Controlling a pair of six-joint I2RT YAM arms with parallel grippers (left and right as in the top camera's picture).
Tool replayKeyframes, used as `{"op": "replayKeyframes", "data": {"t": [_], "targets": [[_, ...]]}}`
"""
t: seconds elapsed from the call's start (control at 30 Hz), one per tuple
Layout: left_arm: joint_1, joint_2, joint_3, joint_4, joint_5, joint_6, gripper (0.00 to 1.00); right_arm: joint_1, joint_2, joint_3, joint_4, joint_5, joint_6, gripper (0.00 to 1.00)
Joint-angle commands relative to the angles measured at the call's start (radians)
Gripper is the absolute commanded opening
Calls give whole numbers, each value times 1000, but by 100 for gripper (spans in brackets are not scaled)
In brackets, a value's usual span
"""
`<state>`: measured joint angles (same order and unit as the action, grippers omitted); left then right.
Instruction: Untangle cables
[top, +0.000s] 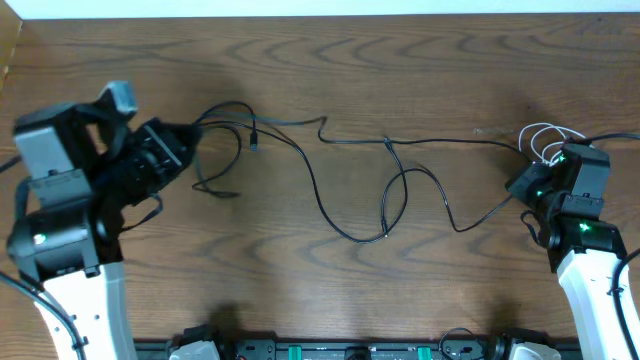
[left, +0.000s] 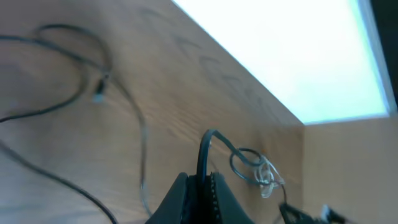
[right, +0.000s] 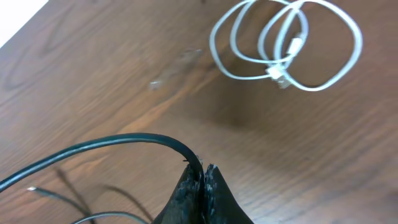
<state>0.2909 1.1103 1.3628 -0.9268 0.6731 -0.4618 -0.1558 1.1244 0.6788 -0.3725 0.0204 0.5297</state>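
Overhead view: two arms clamp a tangle of black cables (right: 124, 140)

Left gripper (left: 200, 182) and right gripper (right: 203, 169) each have their fingers pressed fully together on a black strand. The strands loop and cross over the centre of the wooden table (top: 300, 60). A white cable (right: 292, 50) lies coiled at 3 o'clock, near the right gripper but apart from it. The left wrist view is blurred and plug ends are hard to make out. From above, both arms hide the grip points.
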Motion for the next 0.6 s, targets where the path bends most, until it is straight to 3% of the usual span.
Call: {"op": "replayKeyframes", "data": {"t": [0.0, 0.3, 0.57], "targets": [[76, -6, -4, -31, -74, 20, 8, -9, 0, 8, -7, 132, -3, 1], [186, -6, -5, -100, -99, 24, 8, -9, 0, 8, -22, 190, -3, 1], [182, 14, -6, -185, -97, 96, 7, -9, 0, 8, -21, 6, -3, 2]]}}
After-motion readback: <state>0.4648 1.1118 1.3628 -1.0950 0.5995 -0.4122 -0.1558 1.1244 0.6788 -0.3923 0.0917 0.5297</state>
